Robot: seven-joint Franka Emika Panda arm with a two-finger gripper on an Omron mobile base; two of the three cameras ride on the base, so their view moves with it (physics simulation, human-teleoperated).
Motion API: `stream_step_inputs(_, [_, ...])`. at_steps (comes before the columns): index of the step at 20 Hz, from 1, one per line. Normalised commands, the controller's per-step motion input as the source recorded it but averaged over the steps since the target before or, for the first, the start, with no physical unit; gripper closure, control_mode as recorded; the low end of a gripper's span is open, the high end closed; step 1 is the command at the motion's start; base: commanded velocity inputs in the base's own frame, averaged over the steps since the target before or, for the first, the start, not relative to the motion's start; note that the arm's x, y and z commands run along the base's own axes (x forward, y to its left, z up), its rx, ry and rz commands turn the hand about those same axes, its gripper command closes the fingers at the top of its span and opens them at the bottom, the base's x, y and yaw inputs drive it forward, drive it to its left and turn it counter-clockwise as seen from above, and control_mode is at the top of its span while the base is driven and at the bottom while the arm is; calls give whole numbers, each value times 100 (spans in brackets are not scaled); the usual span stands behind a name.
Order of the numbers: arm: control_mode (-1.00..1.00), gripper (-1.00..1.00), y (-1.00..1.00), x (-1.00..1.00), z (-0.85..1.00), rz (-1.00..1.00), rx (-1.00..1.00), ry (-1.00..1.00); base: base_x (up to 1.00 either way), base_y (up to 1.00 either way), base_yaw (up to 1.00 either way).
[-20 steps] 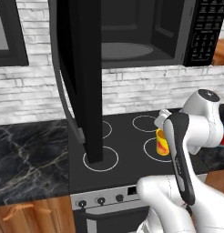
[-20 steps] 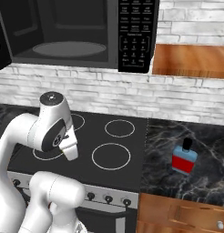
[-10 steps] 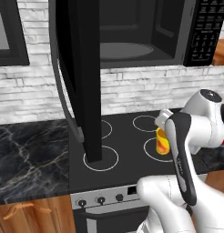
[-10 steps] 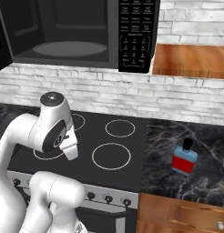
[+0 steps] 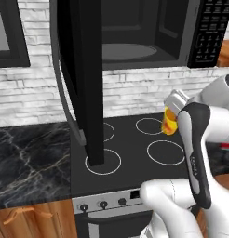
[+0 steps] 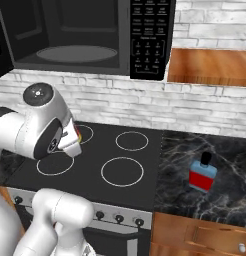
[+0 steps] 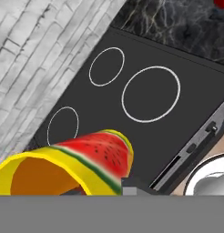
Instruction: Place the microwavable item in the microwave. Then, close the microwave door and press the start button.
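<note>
Tool: the tool is clenching on the yellow cup, which is lying tilted along the bottom of the hand view, its open mouth facing the camera; the fingertips themselves are showing along the bottom edge, in front of the cup.
Yellow cup: in the left base view the yellow cup is hanging in the air above the far right burner ring, just beside the white arm — it is not touching the cooktop.
Cup markings: a red patch with dark seed-like specks and a green edge is showing on its side in the hand view; the inside is looking orange.
Microwave: the microwave is sitting above the cooktop, its cavity standing open, with the grey turntable lying flat inside.
Microwave door: the microwave door is swinging fully open to the left, seen nearly edge-on, with its long curved handle running down the outer face.
Keypad: the keypad panel is occupying the right end of the microwave front.
Cooktop: the black cooktop is carrying four white burner rings, with knobs along its near edge.
Bottle: the blue-and-red bottle is standing upright on the dark marble surface — right of the cooktop, well apart from the cup.
Wall: a white brick wall is running behind the cooktop.
</note>
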Motion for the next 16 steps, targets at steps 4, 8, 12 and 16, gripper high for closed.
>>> stream_step_inputs(4, [-100, 100, 3, 0, 77, 0, 9, -15, 0, 0, 0])
stream_step_inputs(8, [-100, 100, 11, 0, 67, 0, 12, -17, 0, 0, 0])
stream_step_inputs(12, [-100, 100, 15, 0, 78, -1, 14, -15, 0, 0, 0])
stream_step_inputs(16, [-100, 100, 1, 18, 95, 0, 1, -1, 0, 0, 0])
